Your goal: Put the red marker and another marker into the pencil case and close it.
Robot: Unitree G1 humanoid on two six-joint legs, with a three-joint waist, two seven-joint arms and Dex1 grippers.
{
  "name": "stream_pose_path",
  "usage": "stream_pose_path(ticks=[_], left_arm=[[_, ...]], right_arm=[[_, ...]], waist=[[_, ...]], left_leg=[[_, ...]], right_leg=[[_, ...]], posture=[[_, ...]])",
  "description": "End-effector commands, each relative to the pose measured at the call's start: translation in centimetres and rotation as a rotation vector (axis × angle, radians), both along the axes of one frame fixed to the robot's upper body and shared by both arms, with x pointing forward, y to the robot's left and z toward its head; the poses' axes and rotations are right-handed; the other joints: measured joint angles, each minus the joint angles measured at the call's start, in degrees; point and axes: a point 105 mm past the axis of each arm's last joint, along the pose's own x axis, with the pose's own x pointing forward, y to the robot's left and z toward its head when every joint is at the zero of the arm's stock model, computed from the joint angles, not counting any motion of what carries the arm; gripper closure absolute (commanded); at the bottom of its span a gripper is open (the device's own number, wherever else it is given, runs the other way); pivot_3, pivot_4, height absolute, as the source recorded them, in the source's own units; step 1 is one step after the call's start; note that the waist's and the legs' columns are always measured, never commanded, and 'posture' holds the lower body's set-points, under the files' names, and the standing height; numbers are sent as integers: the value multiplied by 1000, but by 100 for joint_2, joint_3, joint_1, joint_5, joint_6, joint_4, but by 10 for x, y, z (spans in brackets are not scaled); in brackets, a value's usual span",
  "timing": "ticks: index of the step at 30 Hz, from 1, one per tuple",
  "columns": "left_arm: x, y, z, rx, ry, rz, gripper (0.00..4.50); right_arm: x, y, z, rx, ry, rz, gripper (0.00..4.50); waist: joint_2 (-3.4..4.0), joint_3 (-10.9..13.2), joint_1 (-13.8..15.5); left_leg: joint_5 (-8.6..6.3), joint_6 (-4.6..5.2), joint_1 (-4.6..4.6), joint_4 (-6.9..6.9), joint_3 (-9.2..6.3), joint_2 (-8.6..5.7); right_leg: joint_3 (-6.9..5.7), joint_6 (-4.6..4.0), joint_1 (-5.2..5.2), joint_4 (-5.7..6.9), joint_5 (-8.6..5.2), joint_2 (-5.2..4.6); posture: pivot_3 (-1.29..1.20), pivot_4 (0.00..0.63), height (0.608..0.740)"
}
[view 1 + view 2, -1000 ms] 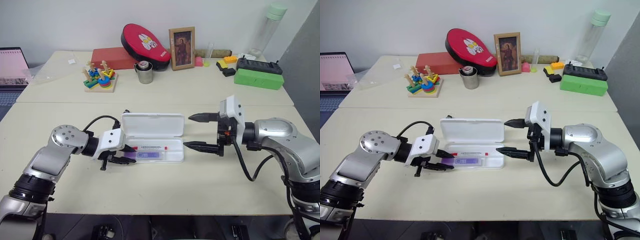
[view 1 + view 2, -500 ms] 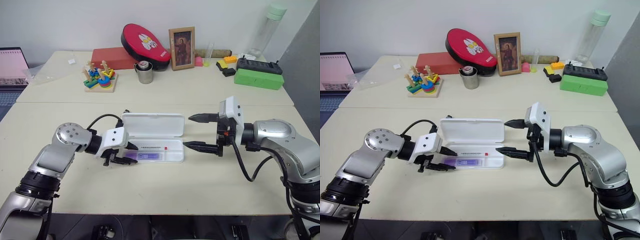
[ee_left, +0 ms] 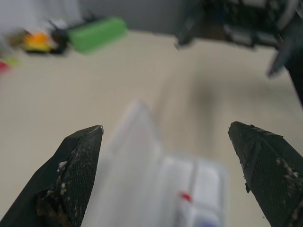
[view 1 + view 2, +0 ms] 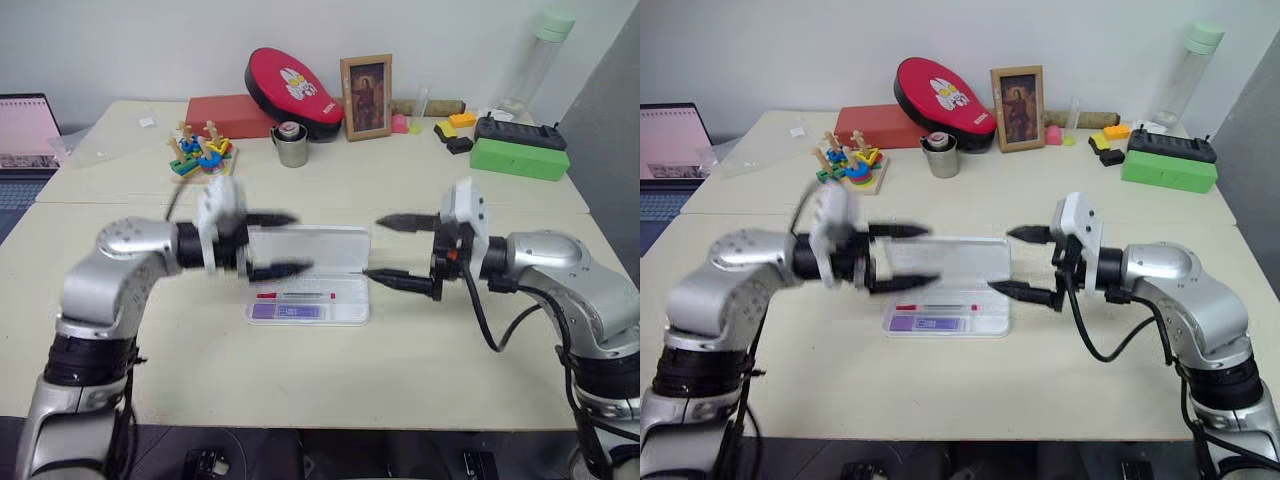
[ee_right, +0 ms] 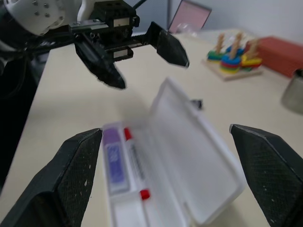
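- White rectangular plastic pencil case (image 4: 308,290) at table centre, hinged lid up.
- Inside: slim red-capped white marker (image 4: 295,296), flat lilac highlighter (image 4: 286,312) at its 6 o'clock.
- Left gripper (image 4: 283,245) splayed, empty, at case's 9 o'clock.
- Right gripper (image 4: 392,251) splayed, empty, at 3 o'clock.

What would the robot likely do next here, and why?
Probably draw both arms back. The red marker and the purple highlighter both lie inside the pencil case, whose lid stands open. The left gripper and right gripper are open and empty, flanking the lid above the table, so drawing back is what comes next.
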Motion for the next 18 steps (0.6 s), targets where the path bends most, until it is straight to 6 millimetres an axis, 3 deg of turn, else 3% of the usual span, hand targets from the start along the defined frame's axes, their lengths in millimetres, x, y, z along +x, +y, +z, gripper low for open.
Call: stream_pose_path(ticks=[1,4,6,13,18], left_arm=[[34,47,12,-98,-16,397,5],[50,84,6,-152,2,623,5],[54,96,-6,-118,29,695,5],[62,111,-64,83,152,724,5],[71,115,-91,146,223,699,5]], right_arm=[[13,-1,46,143,-127,-73,0],[22,8,57,182,-146,-89,0],[26,13,60,190,-151,-86,0],[29,28,60,183,-162,-55,0],[25,35,61,181,-174,-33,0]], waist=[[3,-1,-31],[3,-2,-66],[2,-2,-74],[3,-2,-74],[3,-2,-68]], left_leg=[[1,1,2,-3,0,0],[1,1,11,-11,0,0],[1,0,8,-12,0,0],[2,-1,3,-15,2,0],[2,-1,3,-14,1,0]], right_leg=[[1,0,0,2,0,0],[1,-23,4,2,14,0],[1,-24,2,0,14,1],[0,-25,-1,-1,15,0],[-1,-26,-4,3,15,0]], posture=[[0,150,740],[0,150,740],[0,150,740],[0,150,740],[0,150,740]])
